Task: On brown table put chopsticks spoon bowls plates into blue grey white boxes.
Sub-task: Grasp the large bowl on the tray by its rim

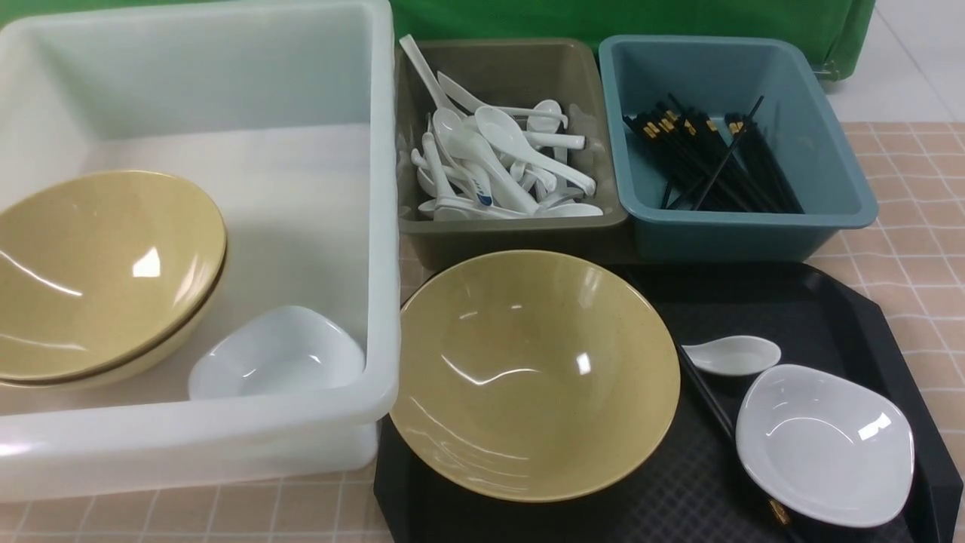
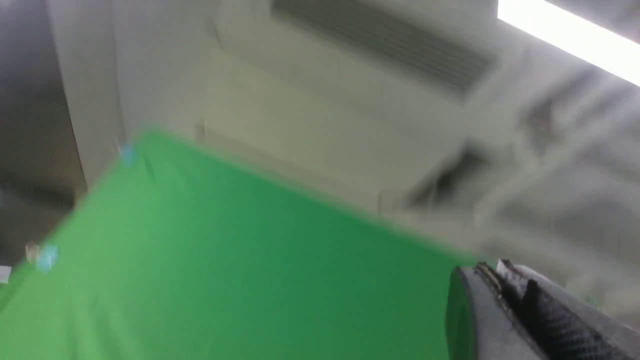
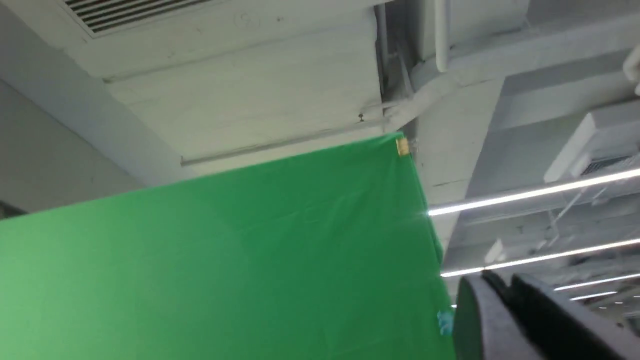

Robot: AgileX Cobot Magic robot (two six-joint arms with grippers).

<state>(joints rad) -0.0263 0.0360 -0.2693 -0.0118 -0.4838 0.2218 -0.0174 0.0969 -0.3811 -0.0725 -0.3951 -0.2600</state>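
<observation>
Wrist views: left hand [image 2: 492, 274] closed empty, right hand [image 3: 500, 286] unclear, both away from bowl [image 1: 535, 377].

**A:** We're looking up at a green backdrop [image 3: 225, 260] here, stretched under a pale ceiling [image 3: 240, 100] with a white pipe [image 3: 440, 35].

**B:** And we've got a slatted vent [image 3: 125, 10] overhead, strip lights [image 2: 575, 37] glowing, and white ceiling beams [image 1: 916, 68] beyond.

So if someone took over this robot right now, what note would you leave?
Left claw shut, empty; right claw: cannot tell whether open.
Done: stacked bowls and one small plate in white box; spoons in grey box; chopsticks in blue box.
Left, on black tray: loose bowl, single spoon, second plate, loose chopsticks partly under that plate.
</observation>
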